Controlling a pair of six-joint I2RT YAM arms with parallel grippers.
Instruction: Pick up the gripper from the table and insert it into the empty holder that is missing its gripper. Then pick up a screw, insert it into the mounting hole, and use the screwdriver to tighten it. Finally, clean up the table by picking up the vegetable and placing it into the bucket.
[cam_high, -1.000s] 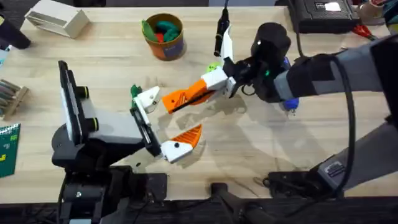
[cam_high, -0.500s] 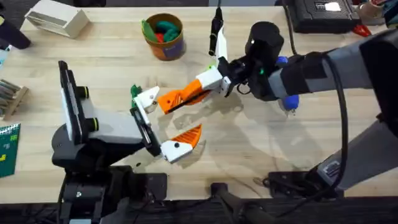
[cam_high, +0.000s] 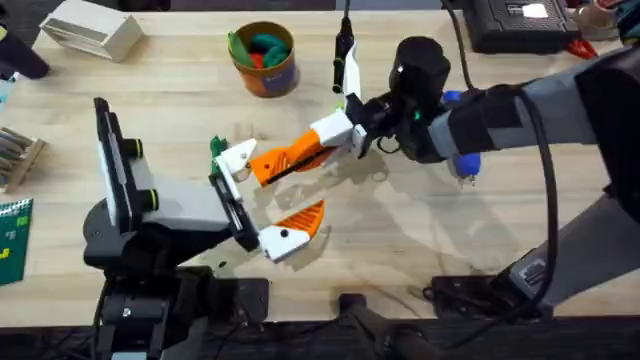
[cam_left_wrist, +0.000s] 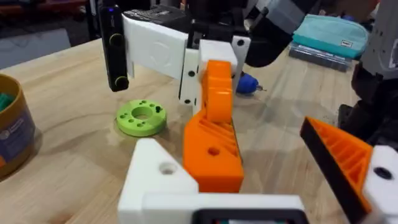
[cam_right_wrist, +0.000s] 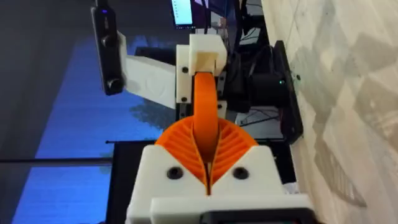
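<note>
Orange gripper (cam_high: 290, 157) rides pinched flat between my right gripper's (cam_high: 300, 155) closed pads, its tip touching the bare white holder (cam_high: 236, 157) on my left gripper (cam_high: 270, 195), whose fingers stand spread. Insertion is the step in hand; next I judge it needs squaring up and pressing home. Screwdriver (cam_high: 458, 160) waits behind.

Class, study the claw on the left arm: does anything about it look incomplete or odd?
Yes. One holder is bare white, while the other finger wears its orange pad. The missing gripper is held by the right gripper, its tip at the bare holder, not yet seated.
</note>
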